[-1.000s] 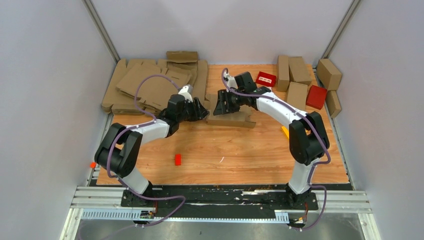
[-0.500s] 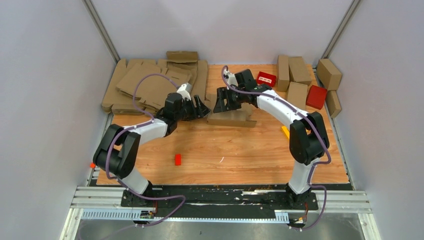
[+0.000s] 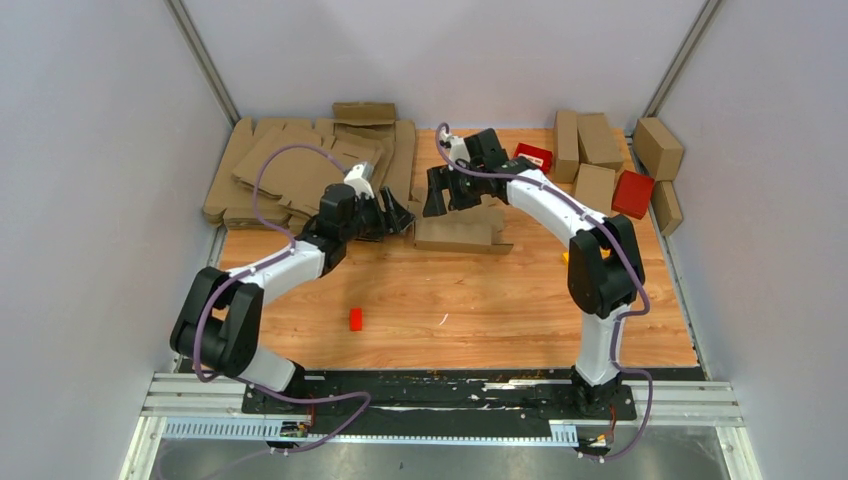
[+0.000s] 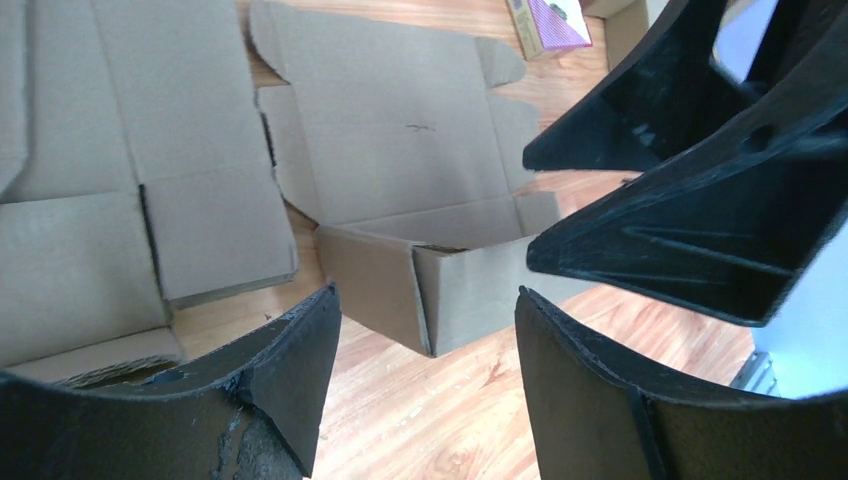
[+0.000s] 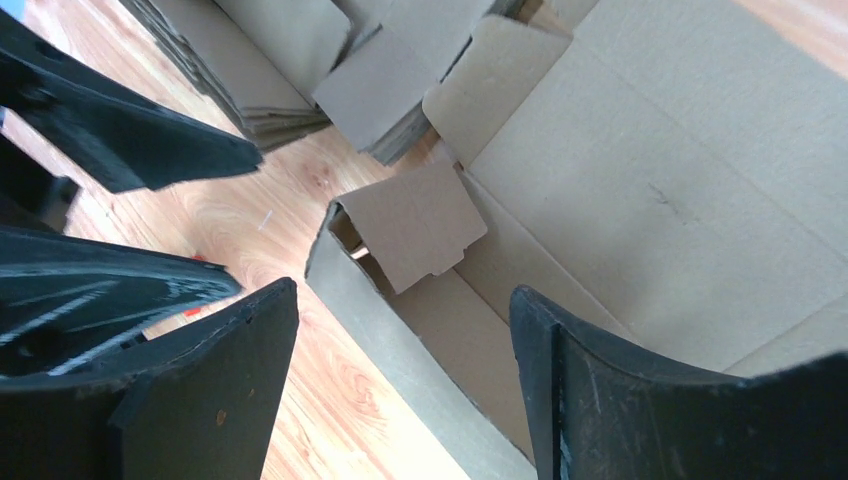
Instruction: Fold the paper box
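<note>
**Step in hand (judgement):** wall-forming on the plain brown die-cut cardboard paper box [image 3: 458,236], roughly midway, between grips.

**Claw state**
- Left claw [image 3: 398,214]: spread wide, pinching nothing.
- Right claw [image 3: 440,196]: likewise spread, pinching nothing.

**Position of the paper box**
- Just ahead of the left claw [image 4: 425,300], with the raised corner in line with the gap between the fingers and apart from both of them.
- Directly below the right claw [image 5: 400,300], with the near long wall under the gap.

**Condition of the workpiece**
- Near long wall raised upright.
- Short corner tab [image 5: 410,225] bent inward at the end facing the left claw.
- Broad lid panel [image 4: 400,130] lying flat on the light wooden tabletop [image 3: 450,300], beyond the raised wall as seen from the left claw.
- End farthest from the left claw: not clear in any view, possibly not yet raised.

**Next move (judgement)**
1. Brace the long wall from above with the right claw.
2. Bring the left claw onto the end nearest it, raise the end flap and fold it over the bent tab.
3. Approach slowly; expect thin cardboard to spring back or slide on smooth wood.
4. Keep clear of the loose pile of flat brown cardboard blanks [image 3: 290,170] on the outer side of the left claw.
5. Mind the small gap between the two claws.
</note>
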Robot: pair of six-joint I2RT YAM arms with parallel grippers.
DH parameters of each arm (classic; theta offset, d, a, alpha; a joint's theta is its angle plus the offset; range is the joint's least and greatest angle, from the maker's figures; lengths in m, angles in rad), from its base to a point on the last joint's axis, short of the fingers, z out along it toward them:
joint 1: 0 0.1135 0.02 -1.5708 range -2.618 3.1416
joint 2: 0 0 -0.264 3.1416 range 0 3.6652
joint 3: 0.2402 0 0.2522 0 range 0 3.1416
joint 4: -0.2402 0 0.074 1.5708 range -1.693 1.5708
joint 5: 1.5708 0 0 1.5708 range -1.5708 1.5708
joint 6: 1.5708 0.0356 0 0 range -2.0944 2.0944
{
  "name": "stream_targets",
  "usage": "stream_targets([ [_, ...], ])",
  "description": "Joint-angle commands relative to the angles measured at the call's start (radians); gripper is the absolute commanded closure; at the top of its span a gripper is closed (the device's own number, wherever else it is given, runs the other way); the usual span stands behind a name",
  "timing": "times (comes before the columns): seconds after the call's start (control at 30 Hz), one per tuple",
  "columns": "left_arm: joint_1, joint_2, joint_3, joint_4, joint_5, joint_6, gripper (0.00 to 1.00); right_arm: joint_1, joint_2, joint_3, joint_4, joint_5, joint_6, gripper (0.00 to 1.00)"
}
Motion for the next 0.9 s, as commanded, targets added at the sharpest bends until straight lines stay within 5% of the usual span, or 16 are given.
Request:
stream_targets([
  [0.0,0.018,-0.083,-0.018,-0.035,-0.042,0.022,0.28,0.009,0.020,0.003,-0.013,-0.101,-0.054,0.25],
  [0.3,0.022,-0.125,-0.052,-0.072,-0.051,0.035,0.29,0.084,-0.086,-0.147,0.014,-0.085,-0.113,0.45],
  [0.53,0.022,-0.131,-0.087,-0.066,-0.008,0.023,0.30,0.179,-0.154,-0.234,0.023,0.021,-0.126,0.45],
  [0.87,0.022,-0.226,-0.178,-0.126,0.020,0.054,0.29,0.307,-0.223,-0.422,0.104,0.089,-0.093,0.31],
])
